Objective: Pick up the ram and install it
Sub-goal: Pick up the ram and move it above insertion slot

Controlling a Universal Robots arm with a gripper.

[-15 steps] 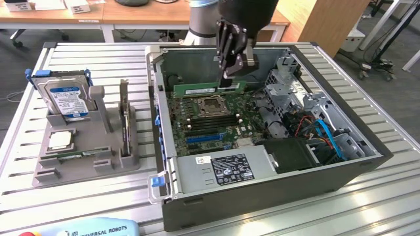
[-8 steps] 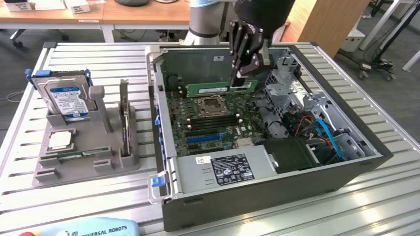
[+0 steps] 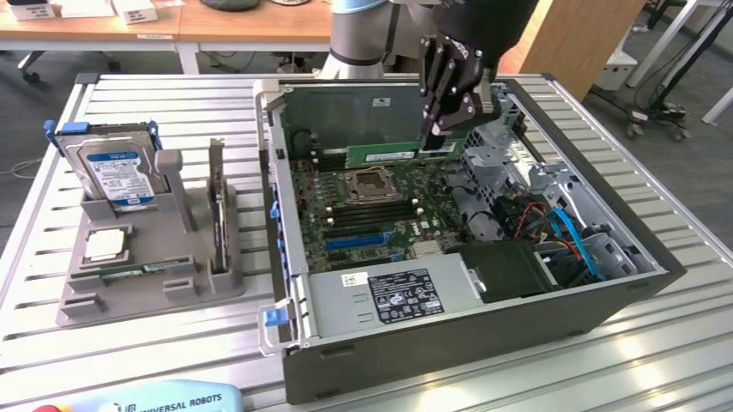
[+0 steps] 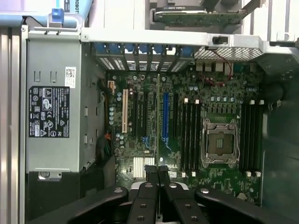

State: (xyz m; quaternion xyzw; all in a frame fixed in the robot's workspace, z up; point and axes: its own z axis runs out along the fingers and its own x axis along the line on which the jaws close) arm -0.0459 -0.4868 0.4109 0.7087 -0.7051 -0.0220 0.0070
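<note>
The ram point(image 3: 390, 154), a long green stick with a white label, hangs level above the motherboard point(image 3: 366, 215) near the back of the open computer case point(image 3: 458, 343). My gripper point(image 3: 442, 137) is shut on it near its middle. In the wrist view the gripper point(image 4: 158, 171) points down at the board, and the ram point(image 4: 159, 116) shows edge-on as a thin line running away from the fingertips. Two banks of long black slots point(image 4: 189, 135) point(image 4: 252, 135) flank the processor socket point(image 4: 219, 142).
A grey holder point(image 3: 149, 287) at the exterior view's left carries a hard drive point(image 3: 112, 167), a square silver processor chip point(image 3: 106, 245) and an upright card point(image 3: 216, 202). The power supply point(image 3: 384, 296), a black fan shroud point(image 3: 516, 266) and cables fill the case's near side.
</note>
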